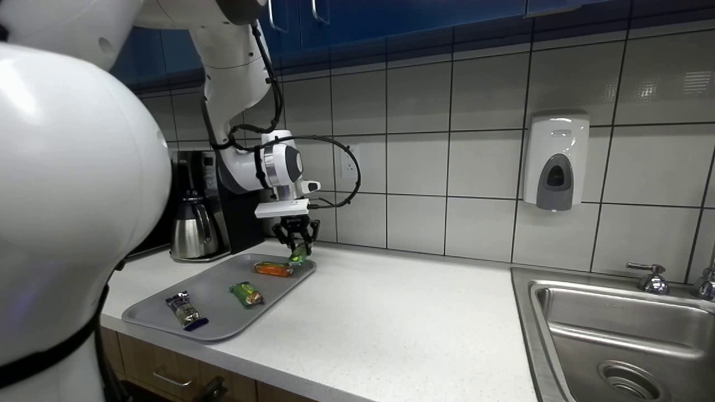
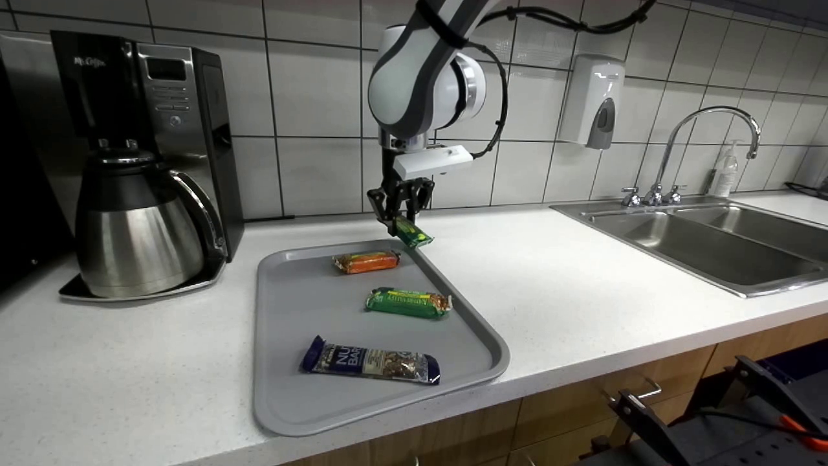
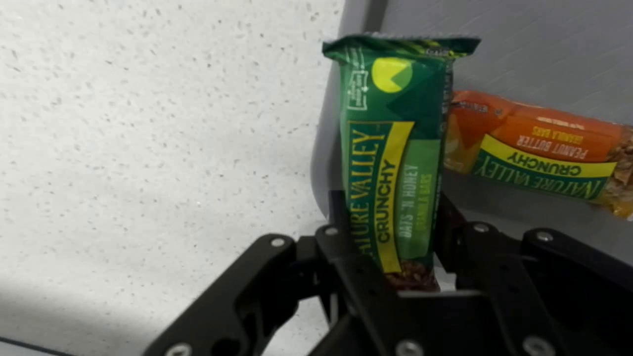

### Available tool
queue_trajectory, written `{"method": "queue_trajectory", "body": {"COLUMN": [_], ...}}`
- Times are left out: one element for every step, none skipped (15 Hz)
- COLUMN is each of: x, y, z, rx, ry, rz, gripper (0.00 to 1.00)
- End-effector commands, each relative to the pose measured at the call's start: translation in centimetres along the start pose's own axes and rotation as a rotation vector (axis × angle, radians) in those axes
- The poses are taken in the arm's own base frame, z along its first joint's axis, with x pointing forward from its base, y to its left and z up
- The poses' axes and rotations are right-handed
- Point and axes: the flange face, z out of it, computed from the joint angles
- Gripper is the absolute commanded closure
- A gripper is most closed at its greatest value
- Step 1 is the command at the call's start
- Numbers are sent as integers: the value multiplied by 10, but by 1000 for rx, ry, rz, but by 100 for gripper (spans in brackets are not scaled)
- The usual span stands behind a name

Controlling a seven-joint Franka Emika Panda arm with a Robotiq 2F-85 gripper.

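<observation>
The gripper (image 3: 393,217) pinches a green granola bar (image 3: 376,99) between its two fingers, one along each long side of the wrapper, close to one end. The bar slants downward with its free end out past the fingertips, over the far corner of a grey tray (image 2: 297,291); whether it touches the rim cannot be told. In the wrist view it covers one end of an orange granola bar (image 2: 367,261), which lies on the tray near it.

In both exterior views a second green bar (image 2: 409,303) lies farther forward on the tray, and a nut bar (image 2: 372,361) with dark blue ends lies closest to the front. The tray rests on a white counter (image 2: 563,278), between a coffee maker (image 2: 184,110) with a steel jug (image 2: 139,239) and a metal sink (image 2: 705,249). A white dispenser (image 2: 592,100) hangs on the tiled wall (image 2: 317,90).
</observation>
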Motion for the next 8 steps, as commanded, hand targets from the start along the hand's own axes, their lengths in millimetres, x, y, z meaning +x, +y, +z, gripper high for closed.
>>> {"method": "queue_trajectory", "body": {"x": [-14, -17, -20, -23, -26, -29, -31, -34], "y": [22, 27, 33, 38, 43, 47, 52, 58], "z": [-7, -5, -2, 1, 5, 8, 11, 14], "rx": [-19, -22, -25, -30, -33, -36, -41, -43], "ry": [-1, -8, -16, -23, -32, -43, -50, -57], "rz": [29, 39, 48, 57, 65, 74, 84, 93], "gripper": [82, 82, 82, 82, 82, 82, 82, 82]}}
